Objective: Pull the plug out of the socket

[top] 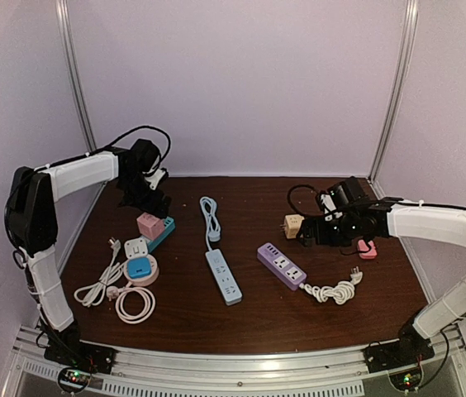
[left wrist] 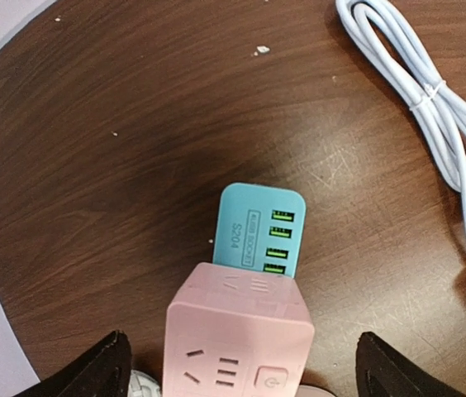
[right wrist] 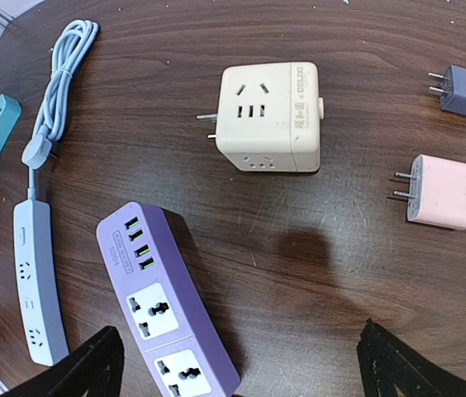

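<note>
Nearest the arm bases, a coil of white cable [top: 134, 304] lies on the dark wooden table [top: 241, 331]. Just beyond it is a long light-blue power strip [top: 223, 277], with a purple power strip [right wrist: 167, 314] to its right. Farther back on the left, the pink cube-shaped plug adapter [left wrist: 240, 331] sits over the near end of the flat teal power strip [left wrist: 259, 227]. It looks plugged into that strip, so this is the pair to separate. The left gripper [left wrist: 240, 368] hangs over the cube with its claw spread wide, a fingertip off to either side and neither touching it. The right gripper [right wrist: 245, 364] is well apart across the table, also spread and holding nothing, above the purple strip. Beyond it a cream cube adapter [right wrist: 268, 116] and a small pink plug [right wrist: 441, 192] lie loose. The main risk is that nothing pins the teal strip, so a pull on the cube could lift both together. A tilted pull could jam the pins, and the cube's smooth sides may slip from an off-centre pinch.
</note>
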You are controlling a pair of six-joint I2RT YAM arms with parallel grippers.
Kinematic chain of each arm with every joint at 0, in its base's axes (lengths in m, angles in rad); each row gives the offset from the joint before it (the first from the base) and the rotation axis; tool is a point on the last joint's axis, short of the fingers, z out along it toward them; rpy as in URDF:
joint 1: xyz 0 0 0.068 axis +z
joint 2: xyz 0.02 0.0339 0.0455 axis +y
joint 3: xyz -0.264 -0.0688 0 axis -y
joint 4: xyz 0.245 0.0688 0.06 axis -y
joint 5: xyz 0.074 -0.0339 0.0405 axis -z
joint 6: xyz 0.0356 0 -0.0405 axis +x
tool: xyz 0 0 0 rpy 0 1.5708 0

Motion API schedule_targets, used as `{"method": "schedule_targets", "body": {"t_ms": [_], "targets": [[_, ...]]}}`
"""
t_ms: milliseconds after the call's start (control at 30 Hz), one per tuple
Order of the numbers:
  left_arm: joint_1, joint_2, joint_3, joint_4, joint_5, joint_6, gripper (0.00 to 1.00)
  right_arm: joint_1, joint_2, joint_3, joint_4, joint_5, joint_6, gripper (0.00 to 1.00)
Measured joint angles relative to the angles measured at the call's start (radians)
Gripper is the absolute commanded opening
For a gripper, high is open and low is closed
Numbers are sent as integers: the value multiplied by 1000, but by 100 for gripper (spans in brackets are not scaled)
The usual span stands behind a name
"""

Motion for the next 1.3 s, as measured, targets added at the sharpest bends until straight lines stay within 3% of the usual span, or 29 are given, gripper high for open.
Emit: {"method": "schedule_targets", "body": {"t_ms": [200, 367, 500, 900, 1300], "targets": [[1, 64, -8, -18, 24, 29, 82, 5, 8, 0, 0, 0, 0, 100], [6, 73, -9, -20, 32, 25, 56, 11, 14, 0, 0, 0, 0, 100], [8, 73, -3, -28, 47, -2, 44, 16, 23, 11, 0, 0, 0, 100], [-66, 73, 80, -46, 114, -273, 30, 84, 117, 95, 43, -18, 28, 100], [-195, 119, 110, 64, 185, -569, 27, 203, 352, 250, 257, -180, 117, 97]]}}
